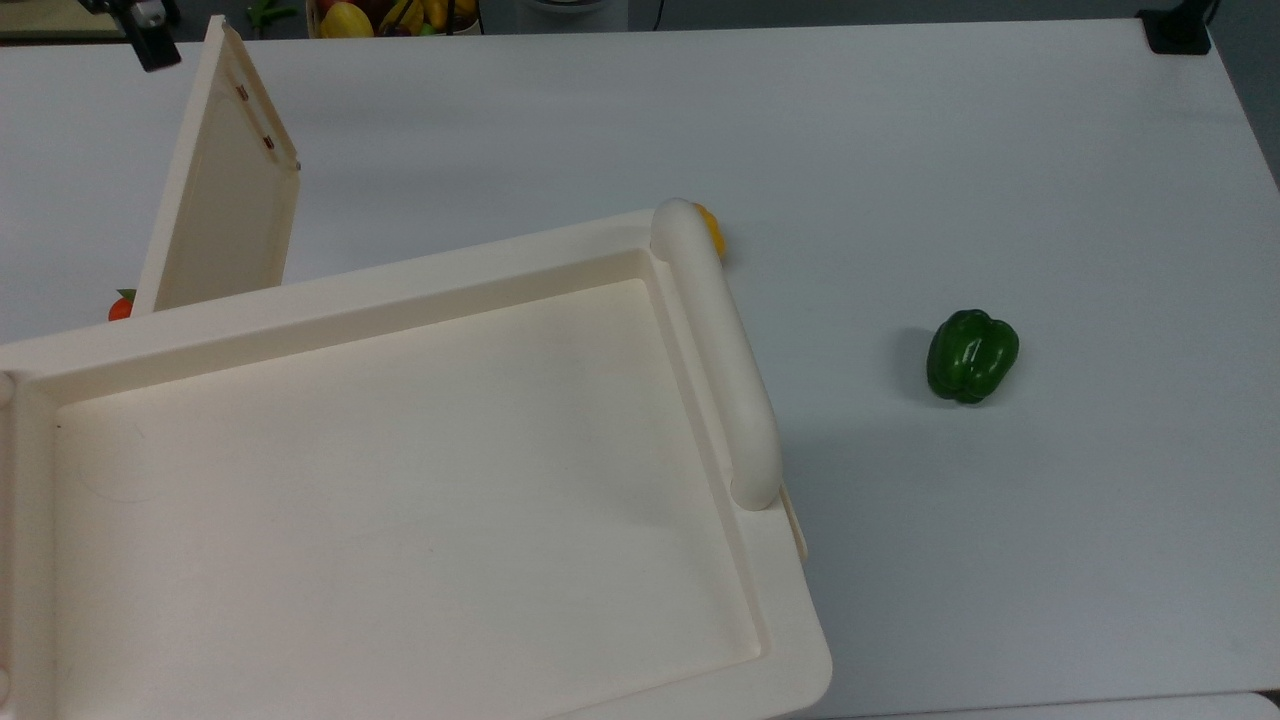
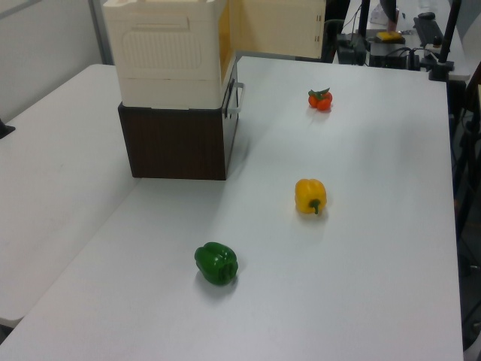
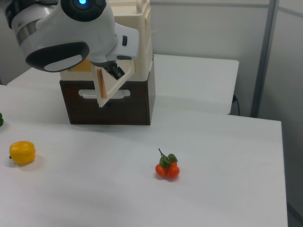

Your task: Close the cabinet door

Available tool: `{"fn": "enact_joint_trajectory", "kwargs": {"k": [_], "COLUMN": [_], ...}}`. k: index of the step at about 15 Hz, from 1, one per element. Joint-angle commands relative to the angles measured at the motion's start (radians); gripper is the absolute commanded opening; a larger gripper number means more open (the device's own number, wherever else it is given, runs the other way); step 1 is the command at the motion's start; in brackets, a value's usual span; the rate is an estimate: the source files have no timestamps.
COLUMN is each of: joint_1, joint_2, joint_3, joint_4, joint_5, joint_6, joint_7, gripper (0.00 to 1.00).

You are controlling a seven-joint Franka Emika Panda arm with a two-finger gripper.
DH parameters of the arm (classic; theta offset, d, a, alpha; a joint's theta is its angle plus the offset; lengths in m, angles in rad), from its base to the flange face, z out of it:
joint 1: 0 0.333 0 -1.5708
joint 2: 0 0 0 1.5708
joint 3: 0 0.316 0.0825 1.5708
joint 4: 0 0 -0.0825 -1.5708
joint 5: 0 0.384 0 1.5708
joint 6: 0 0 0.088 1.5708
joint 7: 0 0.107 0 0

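In the top view, a dark bit of the gripper (image 1: 150, 40) pokes into the upper left corner of the frame, just beside the top edge of the cabinet door (image 1: 225, 190); whether its claw is spread or pressed together I cannot tell. The door stands swung open, a cream panel with two small brown hinge marks on its inner face, running from the upper left down to the cabinet (image 1: 400, 480), whose recessed top covers the lower left of the frame. A tomato cluster (image 1: 120, 307) peeks out at the door's lower left. The thick bar handle (image 1: 718, 350) runs along the cabinet's right edge, with a yellow bell pepper (image 1: 711, 230) half hidden behind its upper end. A green bell pepper (image 1: 971, 356) lies well apart at right of centre on the white table (image 1: 1000, 150).

In the right view, the white robot arm (image 3: 71, 33) is in the upper left, in front of the cabinet.
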Motion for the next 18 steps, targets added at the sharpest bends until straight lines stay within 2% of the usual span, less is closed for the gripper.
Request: {"fn": "enact_joint_trajectory", "kwargs": {"k": [1,8,18], "joint_1": [0.009,0.009,0.009], "joint_2": [0.019,0.050,0.099], "joint_3": [0.043,0.129,0.273], "joint_4": [-0.011,-0.003,0.001], "joint_5": [0.027,0.028,0.025], "joint_6": [0.030,0.038,0.259], "joint_7": [-0.010,-0.009,0.031], "gripper": [0.00,0.00,0.00]}}
